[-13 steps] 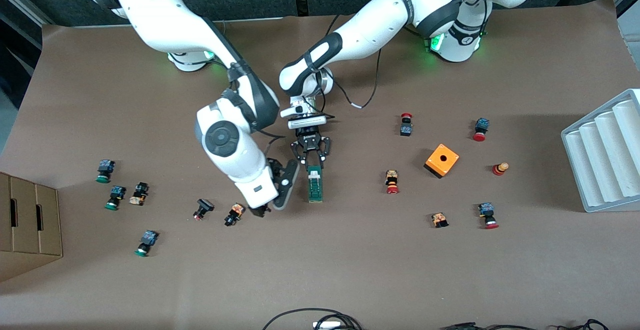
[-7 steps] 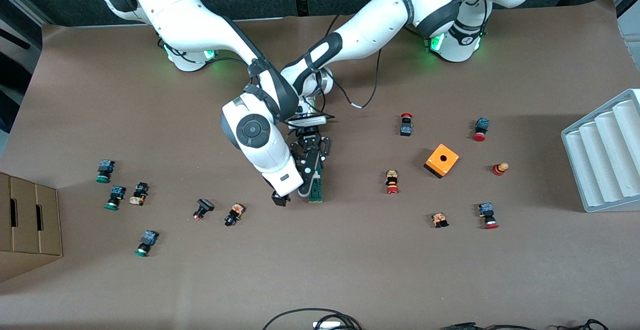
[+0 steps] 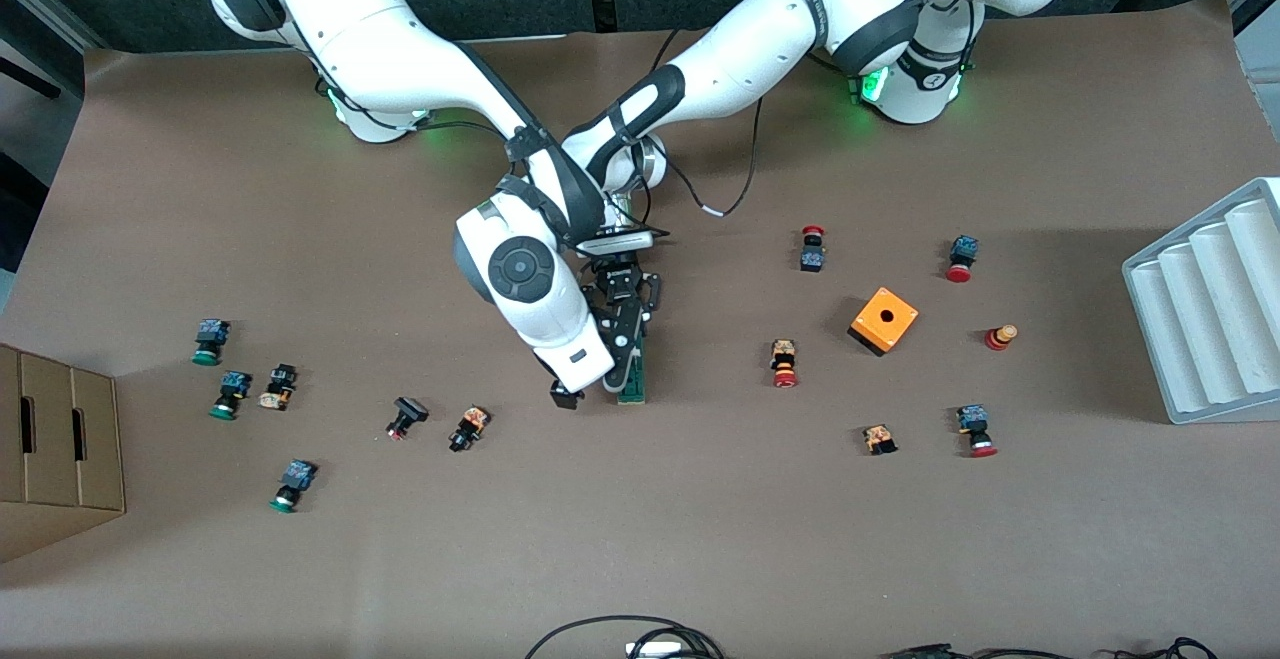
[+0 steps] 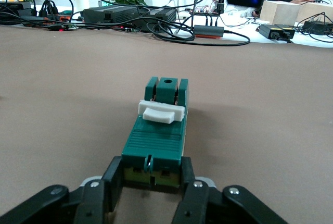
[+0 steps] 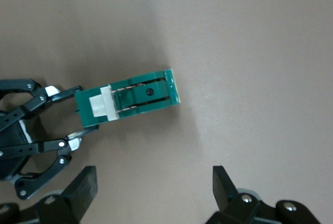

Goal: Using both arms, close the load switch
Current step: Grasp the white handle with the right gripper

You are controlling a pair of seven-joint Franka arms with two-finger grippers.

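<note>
Front view: I see the brown paper-covered table [image 3: 700, 539]; the load switch [image 3: 632, 379] lies at frame center, the lower half open.

Left wrist view: the left gripper [image 4: 151, 182] clamps 1 end of the switch [image 4: 156, 140]; cables and seated people line the top edge.

Right wrist view: the right gripper [image 5: 153, 190] hangs spread wide over the switch [image 5: 130, 99], bare paper around.
</note>
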